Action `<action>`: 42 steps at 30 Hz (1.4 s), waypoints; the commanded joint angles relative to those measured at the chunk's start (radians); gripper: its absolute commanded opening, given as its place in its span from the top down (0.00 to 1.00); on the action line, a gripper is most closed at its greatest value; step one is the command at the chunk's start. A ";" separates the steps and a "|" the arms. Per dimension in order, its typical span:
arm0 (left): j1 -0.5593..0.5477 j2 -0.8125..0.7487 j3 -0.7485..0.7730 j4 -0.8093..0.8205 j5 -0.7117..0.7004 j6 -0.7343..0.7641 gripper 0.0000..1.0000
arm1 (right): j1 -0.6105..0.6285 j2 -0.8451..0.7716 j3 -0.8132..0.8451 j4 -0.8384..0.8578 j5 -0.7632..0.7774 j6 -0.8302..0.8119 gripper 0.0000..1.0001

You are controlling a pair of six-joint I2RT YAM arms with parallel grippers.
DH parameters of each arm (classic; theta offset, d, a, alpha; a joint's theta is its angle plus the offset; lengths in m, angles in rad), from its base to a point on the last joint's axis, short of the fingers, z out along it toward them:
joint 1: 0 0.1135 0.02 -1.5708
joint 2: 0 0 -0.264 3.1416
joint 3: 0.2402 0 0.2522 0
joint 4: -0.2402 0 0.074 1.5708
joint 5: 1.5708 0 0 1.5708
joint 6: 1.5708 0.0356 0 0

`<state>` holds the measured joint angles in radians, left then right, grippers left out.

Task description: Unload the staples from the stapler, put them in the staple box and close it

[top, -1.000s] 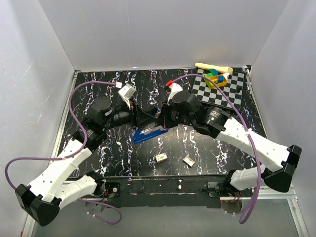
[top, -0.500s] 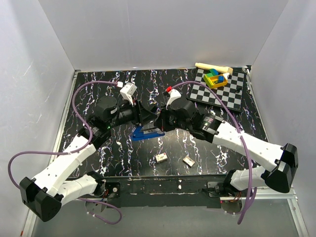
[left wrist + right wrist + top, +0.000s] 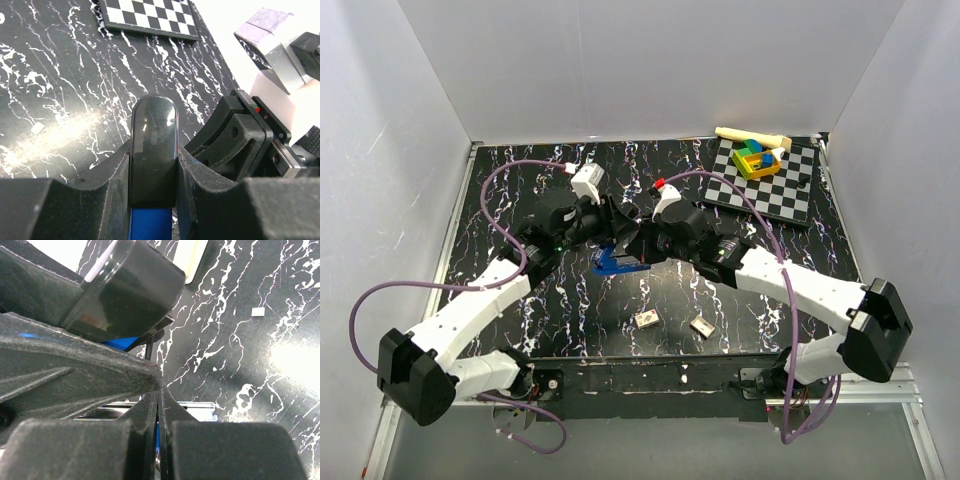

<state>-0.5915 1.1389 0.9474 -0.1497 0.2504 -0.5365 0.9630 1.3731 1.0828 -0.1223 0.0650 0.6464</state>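
The stapler (image 3: 610, 263) has a blue body and a glossy dark-grey top cover, and it sits tilted between both grippers at the middle of the table. My left gripper (image 3: 617, 237) is shut on the top cover (image 3: 152, 145), with the blue body (image 3: 149, 225) showing below it. My right gripper (image 3: 638, 248) meets it from the right. In the right wrist view its jaws (image 3: 159, 390) are pressed together with only a slit between them. The shiny metal staple channel (image 3: 200, 410) lies just behind them. I cannot tell whether they pinch any thin part.
Two small staple packs (image 3: 646, 319) (image 3: 702, 325) lie near the front edge. A checkerboard (image 3: 790, 195) at the back right carries a colourful block toy (image 3: 757, 158), with a cream stick (image 3: 750, 135) beside it. White walls surround the table. Purple cables loop over both arms.
Both grippers have moved lower. The stapler, lying long and flat before, now looks shorter and tilted up.
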 commanded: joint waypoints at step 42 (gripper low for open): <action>0.005 0.288 0.263 0.172 -0.376 0.142 1.00 | -0.172 0.285 -0.149 0.622 -0.596 0.263 0.99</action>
<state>-0.5911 1.4471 1.1534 -0.0898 -0.0769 -0.4099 0.7773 1.6707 0.9482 0.4080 -0.4610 0.8700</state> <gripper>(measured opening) 0.305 0.020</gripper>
